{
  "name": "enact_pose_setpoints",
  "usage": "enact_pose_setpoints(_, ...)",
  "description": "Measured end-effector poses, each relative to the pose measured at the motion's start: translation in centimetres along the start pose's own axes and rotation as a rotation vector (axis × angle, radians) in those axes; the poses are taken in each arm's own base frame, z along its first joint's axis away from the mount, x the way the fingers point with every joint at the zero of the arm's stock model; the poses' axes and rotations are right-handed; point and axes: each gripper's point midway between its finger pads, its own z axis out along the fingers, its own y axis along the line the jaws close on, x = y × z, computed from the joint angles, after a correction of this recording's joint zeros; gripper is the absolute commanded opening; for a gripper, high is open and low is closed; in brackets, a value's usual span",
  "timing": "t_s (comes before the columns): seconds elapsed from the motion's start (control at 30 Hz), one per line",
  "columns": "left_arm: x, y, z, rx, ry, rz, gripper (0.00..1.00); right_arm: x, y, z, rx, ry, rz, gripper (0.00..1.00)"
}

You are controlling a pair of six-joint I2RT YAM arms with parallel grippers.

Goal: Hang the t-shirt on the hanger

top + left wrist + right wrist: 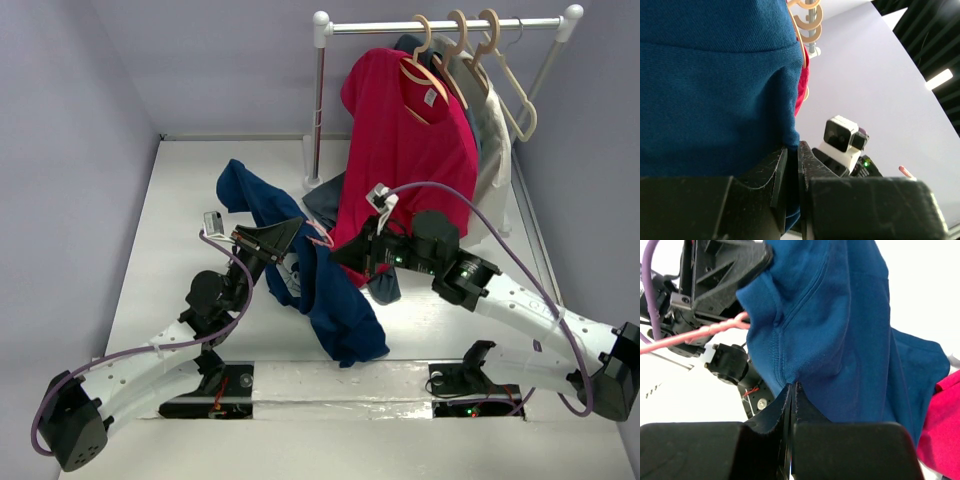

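closest in, both arms angled inward over the white table (180, 200) and met at the navy blue t-shirt (335, 300), which hung bunched between them, its lower part trailing down toward the table. the left gripper (791, 151) had its jaws pressed together on a fold of that cloth, and the right gripper (791, 388) was likewise pinched tight on a ribbed hem. the thin pink wire hanger (700, 333) lay between the two grippers, its long axis running roughly left to right from beside the left gripper into the cloth; what held it i could not tell. both grippers sat about equally near it, so the coming move probably turned on drawing the opening along that wire. just behind hung a red t-shirt (410, 140), crowding the space, and farthest back stood a white rail (440, 26) carrying beige wooden-looking hangers (500, 70).
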Motion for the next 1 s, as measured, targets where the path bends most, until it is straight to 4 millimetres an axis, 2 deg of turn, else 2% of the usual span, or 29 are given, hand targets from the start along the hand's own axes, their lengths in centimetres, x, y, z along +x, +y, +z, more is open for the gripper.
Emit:
enact_pose_setpoints(0.1, 0.3, -0.1, -0.1, 0.005, 0.016, 0.000, 0.00, -0.6, -0.6, -0.2, 0.009, -0.016, 0.008, 0.00)
enact_pose_setpoints(0.23, 0.6, -0.1, -0.2, 0.008, 0.034, 0.001, 0.00, -1.8, -2.3, 0.1, 0.042, -0.036, 0.036, 0.00)
enact_pose_setpoints(0.37, 0.9, -0.1, -0.2, 0.010, 0.049, 0.001, 0.00, -4.1, -3.7, 1.0, 0.069, -0.063, 0.046, 0.00)
enact_pose_setpoints(0.5, 1.1, -0.1, -0.3, 0.010, 0.062, 0.002, 0.00, -7.0, -4.0, 1.8, 0.078, -0.095, 0.039, 0.00)
enact_pose_setpoints(0.63, 1.6, 0.5, -0.3, 0.000, 0.082, -0.001, 0.00, -8.5, -4.5, 2.4, 0.103, -0.097, 0.038, 0.00)
enact_pose_setpoints(0.77, 2.2, 1.3, -0.3, -0.016, 0.102, -0.009, 0.00, -8.5, -5.9, 3.4, 0.145, -0.059, 0.054, 0.00)
enact_pose_setpoints(1.0, 3.1, 1.7, 0.0, -0.011, 0.135, -0.054, 0.00, -5.0, -8.8, 4.8, 0.227, 0.078, 0.098, 0.00)
